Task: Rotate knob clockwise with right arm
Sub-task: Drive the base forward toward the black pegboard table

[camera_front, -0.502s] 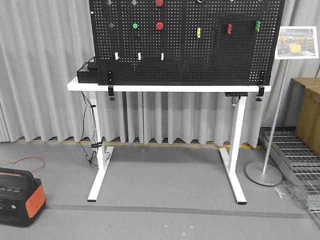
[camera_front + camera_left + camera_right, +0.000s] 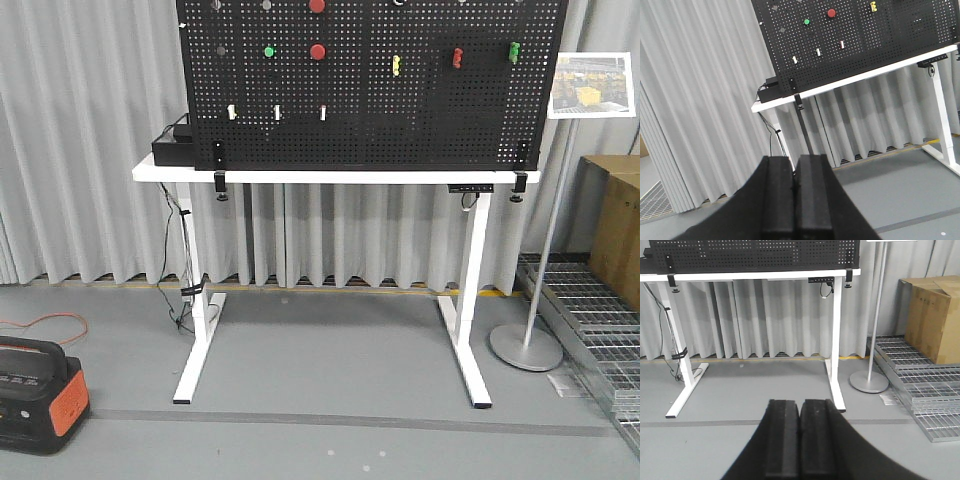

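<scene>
A wrong grab on a red button (image 2: 318, 50) or a bump on the table (image 2: 330, 176) is risked, since a long blind reach is needed and the knob (image 2: 399, 2) is barely seen, cut off at the top edge of the pegboard (image 2: 370, 110). The knob is placed far off at 12 o'clock from the right claw (image 2: 800, 407), outside its camera. Both the right claw and the left claw (image 2: 795, 165) are held with pads together, empty.
</scene>
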{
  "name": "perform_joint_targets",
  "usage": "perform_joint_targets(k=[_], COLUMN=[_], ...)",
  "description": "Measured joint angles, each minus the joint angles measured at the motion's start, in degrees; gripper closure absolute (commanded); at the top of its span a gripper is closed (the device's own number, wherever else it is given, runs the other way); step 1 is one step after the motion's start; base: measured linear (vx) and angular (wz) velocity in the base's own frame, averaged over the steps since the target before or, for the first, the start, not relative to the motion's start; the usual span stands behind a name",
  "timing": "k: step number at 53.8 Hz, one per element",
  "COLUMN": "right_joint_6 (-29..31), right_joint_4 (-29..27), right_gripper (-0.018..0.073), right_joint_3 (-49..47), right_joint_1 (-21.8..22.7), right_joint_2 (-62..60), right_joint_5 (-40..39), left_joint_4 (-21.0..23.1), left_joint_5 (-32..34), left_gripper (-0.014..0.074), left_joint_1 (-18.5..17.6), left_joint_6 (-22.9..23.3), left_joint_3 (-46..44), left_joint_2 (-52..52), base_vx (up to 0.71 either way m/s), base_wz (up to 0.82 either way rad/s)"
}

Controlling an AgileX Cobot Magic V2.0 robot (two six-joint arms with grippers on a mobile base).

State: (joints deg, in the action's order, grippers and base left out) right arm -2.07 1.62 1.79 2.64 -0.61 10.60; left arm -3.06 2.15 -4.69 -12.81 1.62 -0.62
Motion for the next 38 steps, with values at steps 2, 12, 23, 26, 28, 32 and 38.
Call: perform_joint_targets(k=[2,12,23,26,28,32,38], right_joint_6=[0.0,0.0,0.0,0.0,0.0,0.0,0.0], right_joint_4=[0.0,0.0,0.0,0.0,0.0,0.0,0.0], right_gripper=[0.0530,0.0530,0.0530,0.0530,0.0530,0.0530,0.0530], right_joint_3=[0.0,0.0,0.0,0.0,0.0,0.0,0.0], right_joint_1=[0.0,0.0,0.0,0.0,0.0,0.0,0.0], right_joint_2=[0.0,0.0,0.0,0.0,0.0,0.0,0.0], right_joint_5=[0.0,0.1,0.1,0.1,0.1,0.1,0.1], left_joint_4=[0.0,0.0,0.0,0.0,0.0,0.0,0.0], left_joint_5=[0.0,0.0,0.0,0.0,0.0,0.0,0.0], left_gripper=[0.0603,0.0603,0.0603,0.0603,0.0603,0.0603,0.0603], left_joint_1=[0.0,0.0,0.0,0.0,0.0,0.0,0.0], left_joint_6=[0.0,0.0,0.0,0.0,0.0,0.0,0.0], left_joint_3=[0.0,0.0,0.0,0.0,0.0,0.0,0.0], left_joint_2=[0.0,0.0,0.0,0.0,0.0,0.0,0.0], base_vx=[0.00,0.01,0.05,0.07,0.09,0.10,0.12], base_wz=[-0.01,-0.01,-0.01,-0.02,-0.01,0.01,0.05])
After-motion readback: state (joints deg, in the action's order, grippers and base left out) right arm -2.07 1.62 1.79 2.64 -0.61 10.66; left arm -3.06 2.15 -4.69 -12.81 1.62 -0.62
